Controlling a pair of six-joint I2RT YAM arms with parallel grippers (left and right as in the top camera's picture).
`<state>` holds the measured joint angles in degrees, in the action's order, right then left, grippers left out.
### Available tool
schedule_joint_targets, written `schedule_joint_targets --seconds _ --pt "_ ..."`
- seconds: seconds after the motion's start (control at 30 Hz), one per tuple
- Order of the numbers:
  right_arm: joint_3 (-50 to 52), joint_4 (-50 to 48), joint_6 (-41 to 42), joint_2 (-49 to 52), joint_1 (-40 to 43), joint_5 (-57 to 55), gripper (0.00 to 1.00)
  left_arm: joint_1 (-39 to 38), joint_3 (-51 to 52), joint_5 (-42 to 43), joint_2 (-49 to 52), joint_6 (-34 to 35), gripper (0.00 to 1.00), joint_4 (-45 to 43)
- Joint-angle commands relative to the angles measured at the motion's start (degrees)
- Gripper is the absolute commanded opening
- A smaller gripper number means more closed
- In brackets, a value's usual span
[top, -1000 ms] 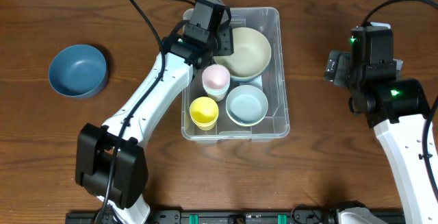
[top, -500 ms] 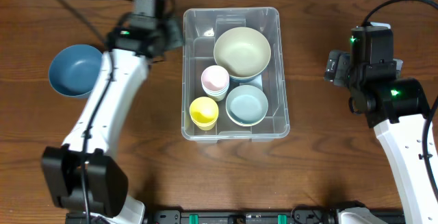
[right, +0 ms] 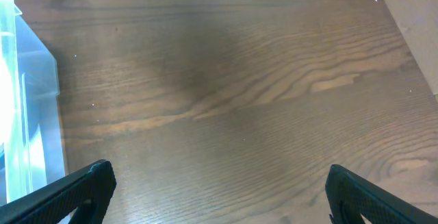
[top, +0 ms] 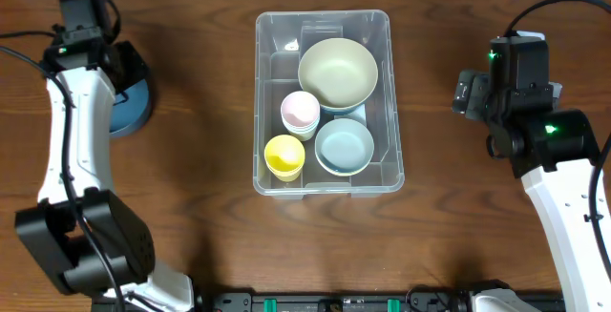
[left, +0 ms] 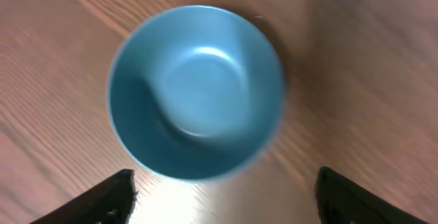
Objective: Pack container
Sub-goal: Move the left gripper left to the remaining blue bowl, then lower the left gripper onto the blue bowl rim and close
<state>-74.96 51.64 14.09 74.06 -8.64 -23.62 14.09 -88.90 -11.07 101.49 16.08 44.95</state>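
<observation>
The container (top: pixel 394 112) is a clear bin in the middle of the table. It holds a cream bowl (top: pixel 337 73), a light blue bowl (top: pixel 344 146), a pink cup (top: pixel 301 111) and a yellow cup (top: pixel 284 156). At the far left my left gripper (top: pixel 116 64) hovers open over a dark blue bowl (top: pixel 136 104) that its arm partly hides. The left wrist view shows that dark blue bowl (left: pixel 196 90) just ahead of the open left gripper (left: pixel 224 198), with nothing between the jaws. My right gripper (top: pixel 468 93) stands open right of the bin, over bare wood.
In the right wrist view the open right gripper (right: pixel 219 191) faces bare table, with the container's corner (right: pixel 31 107) at the left edge. Both arm bases stand at the table's front edge. A black cable runs along the back left.
The left arm has swung from over the container's cream bowl to the far left, above the dark blue bowl, and its jaws have spread wider. The right arm has not moved.
</observation>
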Motion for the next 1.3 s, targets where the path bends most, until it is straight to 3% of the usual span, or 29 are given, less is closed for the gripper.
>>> schedule_joint_targets --seconds 0.0,0.2,0.57,0.73,0.9,0.93,0.97,1.27 --pt "-0.9 0.1 0.5 -0.5 0.4 -0.6 0.99 0.5 0.5 2.6 3.8 -10.6 0.96 -1.8" --pt "-0.9 0.1 0.5 -0.5 0.4 -0.5 0.99 0.0 0.5 9.8 9.3 -21.4 0.98 -4.8" --pt "-0.9 0.1 0.5 -0.5 0.4 -0.6 0.99 0.2 0.5 7.7 19.7 -22.0 0.96 -5.2" --pt "-0.9 0.1 0.5 -0.5 0.4 -0.6 0.99 0.2 0.0 2.6 18.8 -22.0 0.71 -5.2" --pt "-0.9 0.1 0.5 -0.5 0.4 -0.6 0.99 0.2 -0.1 2.6 16.3 -21.8 0.26 -5.7" --pt "-0.9 0.1 0.5 -0.5 0.4 -0.5 0.99 0.2 -0.1 2.6 16.1 -21.8 0.11 -5.9" --pt "-0.9 0.1 0.5 -0.5 0.4 -0.5 0.99 0.2 -0.1 2.5 16.0 -21.8 0.06 -5.9" --pt "-0.9 0.1 0.5 -0.5 0.4 -0.6 0.99 0.1 -0.1 2.6 15.1 -21.8 0.06 -6.1"
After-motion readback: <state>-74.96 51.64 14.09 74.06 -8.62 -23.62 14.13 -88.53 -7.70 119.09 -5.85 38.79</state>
